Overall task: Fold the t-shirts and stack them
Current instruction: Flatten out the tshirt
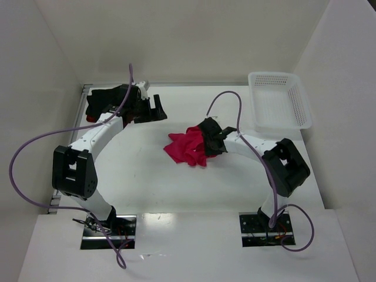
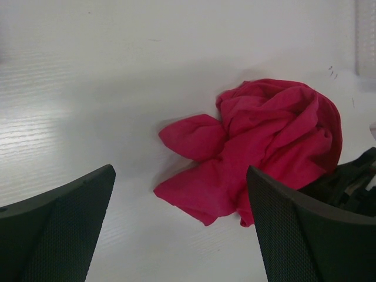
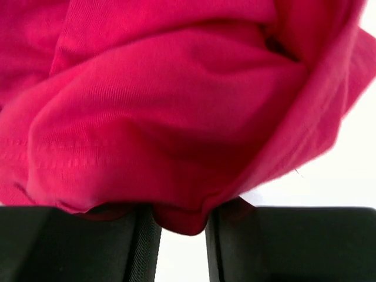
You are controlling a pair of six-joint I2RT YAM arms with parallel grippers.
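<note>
A crumpled crimson-pink t-shirt (image 1: 187,150) lies bunched in the middle of the white table. My right gripper (image 1: 207,144) is at its right side. In the right wrist view the t-shirt (image 3: 164,106) fills the frame and a fold of it hangs pinched in the narrow gap of my right gripper (image 3: 182,241). My left gripper (image 1: 155,108) hovers up and to the left of the heap, apart from it. Seen from the left wrist, my left gripper (image 2: 182,235) stands wide open over bare table with nothing in it, and the t-shirt (image 2: 264,147) lies beyond its fingers.
A white perforated plastic basket (image 1: 279,100) stands at the back right corner of the table. White walls close in the table's far, left and right sides. Purple cables loop off both arms.
</note>
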